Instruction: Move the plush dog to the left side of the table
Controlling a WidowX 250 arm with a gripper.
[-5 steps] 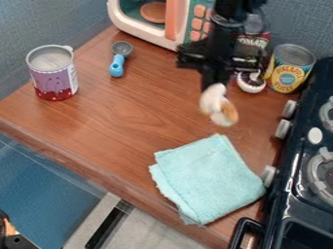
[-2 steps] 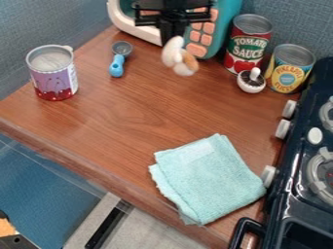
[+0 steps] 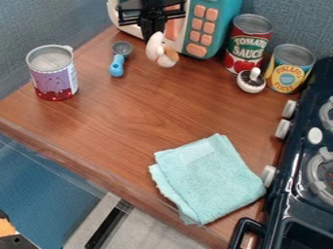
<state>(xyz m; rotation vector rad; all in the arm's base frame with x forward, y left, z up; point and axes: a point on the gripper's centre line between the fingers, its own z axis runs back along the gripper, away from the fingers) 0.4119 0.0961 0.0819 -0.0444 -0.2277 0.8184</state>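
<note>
White-and-tan plush dog (image 3: pixel 160 52) is moving nearer to the blue-handled measuring spoon (image 3: pixel 117 66); I am holding it pinched in my black two-finger gripper (image 3: pixel 155 33).

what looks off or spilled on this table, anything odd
Nothing looks spilled or damaged. The teal cloth lies folded a little unevenly near the front edge, its layers out of line, which is minor. The cans and the blue-handled scoop look ordinary.

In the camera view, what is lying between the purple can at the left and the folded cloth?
Only bare wooden table lies between the purple can and the folded cloth, as the camera view shows.
</note>
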